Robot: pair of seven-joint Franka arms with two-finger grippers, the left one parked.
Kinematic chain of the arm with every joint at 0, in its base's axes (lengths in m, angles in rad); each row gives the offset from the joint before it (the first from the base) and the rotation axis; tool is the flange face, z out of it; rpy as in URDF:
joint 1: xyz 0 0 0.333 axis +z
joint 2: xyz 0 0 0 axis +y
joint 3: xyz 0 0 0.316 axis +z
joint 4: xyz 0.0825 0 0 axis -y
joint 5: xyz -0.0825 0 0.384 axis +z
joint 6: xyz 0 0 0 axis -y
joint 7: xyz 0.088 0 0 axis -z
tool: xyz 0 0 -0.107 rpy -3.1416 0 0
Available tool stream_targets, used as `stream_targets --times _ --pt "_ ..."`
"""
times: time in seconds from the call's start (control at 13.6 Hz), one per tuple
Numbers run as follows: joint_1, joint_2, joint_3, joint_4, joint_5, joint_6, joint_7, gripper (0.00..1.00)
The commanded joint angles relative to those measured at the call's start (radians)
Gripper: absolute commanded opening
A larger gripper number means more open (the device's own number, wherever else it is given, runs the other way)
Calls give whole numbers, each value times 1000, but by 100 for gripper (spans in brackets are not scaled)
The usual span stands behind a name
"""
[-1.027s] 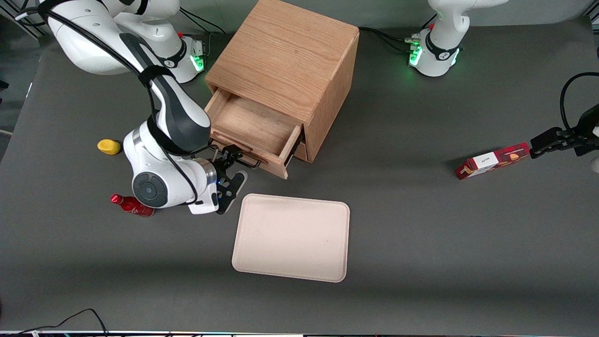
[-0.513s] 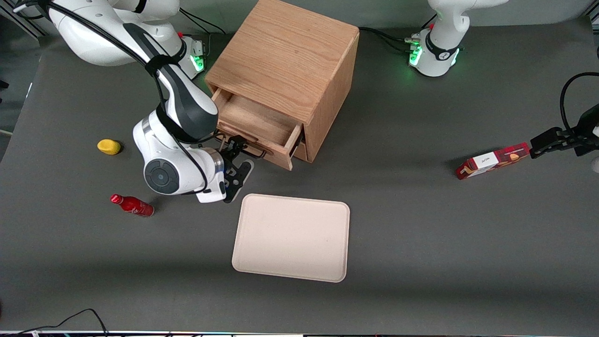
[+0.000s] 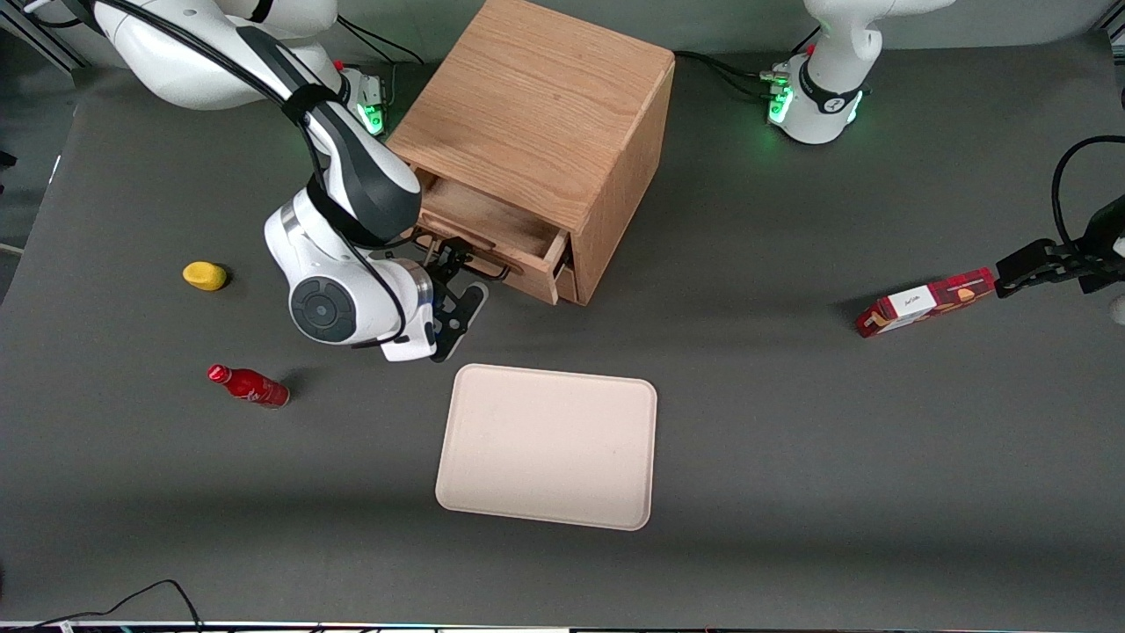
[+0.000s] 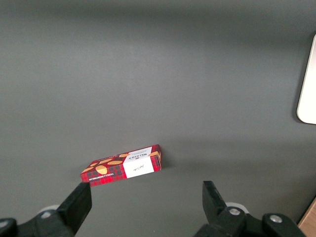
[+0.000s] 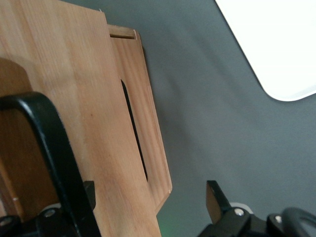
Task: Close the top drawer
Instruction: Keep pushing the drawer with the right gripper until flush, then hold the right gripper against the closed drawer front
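The wooden cabinet (image 3: 536, 114) stands on the grey table, farther from the front camera than the tray. Its top drawer (image 3: 492, 230) is partly pulled out and shows a strip of its bare wooden floor. The thin black wire handle (image 3: 482, 271) is on the drawer front. My right gripper (image 3: 464, 278) is open, right in front of the drawer front, with one finger against the handle. In the right wrist view the drawer front (image 5: 94, 123) and the black handle (image 5: 49, 143) fill the space by the gripper (image 5: 150, 202), whose fingers (image 5: 215, 200) stand apart.
A beige tray (image 3: 545, 444) lies nearer the front camera than the cabinet; it also shows in the right wrist view (image 5: 276, 44). A red bottle (image 3: 248, 385) and a yellow object (image 3: 204, 275) lie toward the working arm's end. A red box (image 3: 923, 303) lies toward the parked arm's end.
The top drawer has slid farther into the cabinet. My right gripper has moved with it toward the cabinet, staying open against the drawer front.
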Motion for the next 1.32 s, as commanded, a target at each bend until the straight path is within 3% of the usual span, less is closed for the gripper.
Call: stream_targets --times 0.0,0.73,1.25 --pt "-19 -45 38 -67 0 33 57 100" --pt "-59 -83 145 -142 6 45 148 100" --pt "-68 -88 171 -162 6 59 163 100"
